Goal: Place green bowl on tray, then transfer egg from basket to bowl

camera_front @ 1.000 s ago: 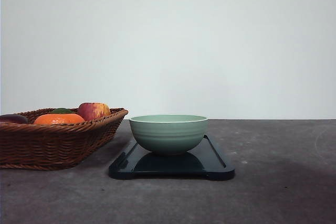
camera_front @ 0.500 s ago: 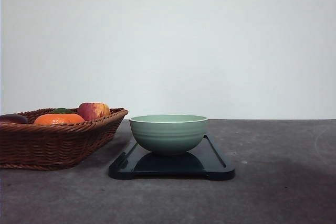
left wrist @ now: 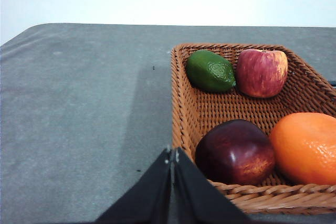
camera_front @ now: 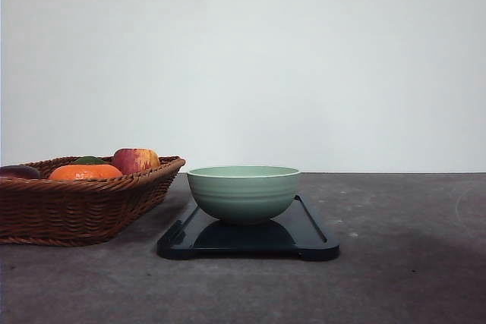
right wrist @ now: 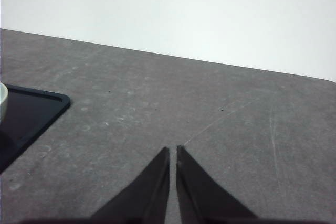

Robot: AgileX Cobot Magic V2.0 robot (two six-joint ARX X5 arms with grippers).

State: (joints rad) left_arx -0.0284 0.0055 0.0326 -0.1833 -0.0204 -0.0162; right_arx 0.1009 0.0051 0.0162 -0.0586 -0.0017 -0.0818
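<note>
Grey tabletop, white wall: centre frame in the front view, the green bowl (camera_front: 243,193) sits on the tray (camera_front: 315,242), basket (camera_front: 83,206) lower left. Left wrist view: left gripper (left wrist: 172,153) closed, empty, at the basket rim; no egg visible, so a wrong pick looks possible. Right wrist view: right gripper (right wrist: 173,149) closed, empty.

Bowl: the round pale sage-green ridged bowl (camera_front: 244,193) stands upright on the flat glossy black rectangular tray (camera_front: 307,234), near its middle.
Tray: lies on the grey table (camera_front: 395,278), just right of the shallow brown woven wicker basket (camera_front: 76,206), apart from it.
Basket contents: a green avocado (left wrist: 210,70) and a red-yellow apple (left wrist: 261,72) sit side by side at one end; a dark red apple (left wrist: 235,152) and an orange (left wrist: 305,146) sit side by side at the other.
</note>
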